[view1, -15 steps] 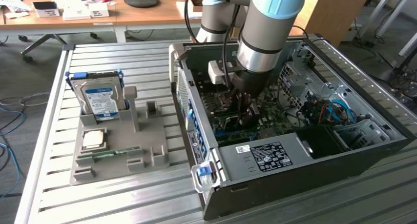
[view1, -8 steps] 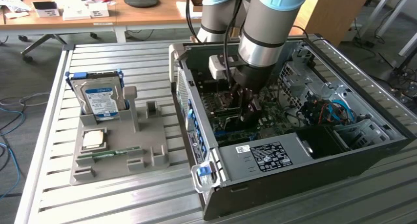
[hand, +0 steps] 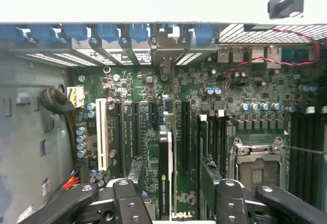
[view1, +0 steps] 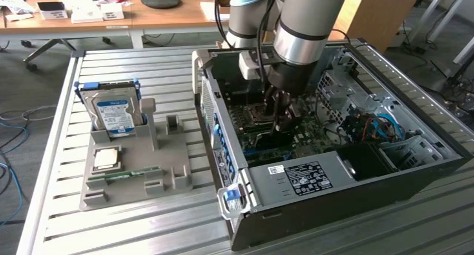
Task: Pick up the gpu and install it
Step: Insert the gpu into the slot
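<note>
The gpu (hand: 164,175) shows edge-on in the wrist view as a thin dark card standing upright in a motherboard slot, its grey end bracket (hand: 164,45) against the case's rear wall. My gripper (hand: 173,183) is open. Its black fingers (hand: 137,175) stand on either side of the card with a gap on each side and do not touch it. In the exterior view the gripper (view1: 283,121) reaches down inside the open computer case (view1: 414,155), just above the dark gpu (view1: 276,138) on the motherboard.
A grey holder tray (view1: 174,155) at the exterior view's left carries a silver hard drive (view1: 115,113), a square processor chip (view1: 106,158) and a green memory stick (view1: 122,176). Inside the case are the power supply (view1: 311,177), the processor socket (hand: 258,165) and cables (view1: 374,127).
</note>
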`<state>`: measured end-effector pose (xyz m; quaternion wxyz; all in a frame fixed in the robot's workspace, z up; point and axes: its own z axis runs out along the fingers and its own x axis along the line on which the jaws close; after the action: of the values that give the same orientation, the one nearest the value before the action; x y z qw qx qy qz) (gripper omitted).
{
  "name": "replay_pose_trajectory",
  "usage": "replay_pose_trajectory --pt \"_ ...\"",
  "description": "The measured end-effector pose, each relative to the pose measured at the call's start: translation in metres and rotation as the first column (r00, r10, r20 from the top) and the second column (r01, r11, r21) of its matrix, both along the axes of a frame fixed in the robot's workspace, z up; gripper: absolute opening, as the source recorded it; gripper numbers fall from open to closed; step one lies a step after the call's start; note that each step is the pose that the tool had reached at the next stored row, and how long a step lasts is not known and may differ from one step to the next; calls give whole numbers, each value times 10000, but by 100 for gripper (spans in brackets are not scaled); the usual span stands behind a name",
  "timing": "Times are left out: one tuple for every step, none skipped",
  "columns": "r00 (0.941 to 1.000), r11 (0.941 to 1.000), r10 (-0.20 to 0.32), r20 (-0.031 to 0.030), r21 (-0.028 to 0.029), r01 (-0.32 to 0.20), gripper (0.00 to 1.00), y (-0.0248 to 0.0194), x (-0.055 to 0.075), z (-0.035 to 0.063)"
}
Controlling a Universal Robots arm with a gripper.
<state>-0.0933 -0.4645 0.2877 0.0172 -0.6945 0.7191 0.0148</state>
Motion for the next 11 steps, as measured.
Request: replay_pose_trajectory --pt "10000 10000 0 0 0 0 57 0 0 22" --pt "10000 10000 0 0 1 0 57 0 0 43" --pt "10000 10000 0 0 0 0 57 0 0 64" --pt "10000 10000 0 0 0 0 57 0 0 84" --pt "10000 10000 0 0 0 0 57 0 0 104" --pt "10000 10000 0 1 1 0 57 0 0 122" --pt "10000 10000 0 1 1 0 57 0 0 139" --pt "10000 10000 0 1 1 0 57 0 0 154" --pt "10000 10000 0 1 1 0 57 0 0 170" --pt "10000 10000 0 0 1 0 57 0 0 184" --pt "10000 10000 0 0 0 0 57 0 0 198"
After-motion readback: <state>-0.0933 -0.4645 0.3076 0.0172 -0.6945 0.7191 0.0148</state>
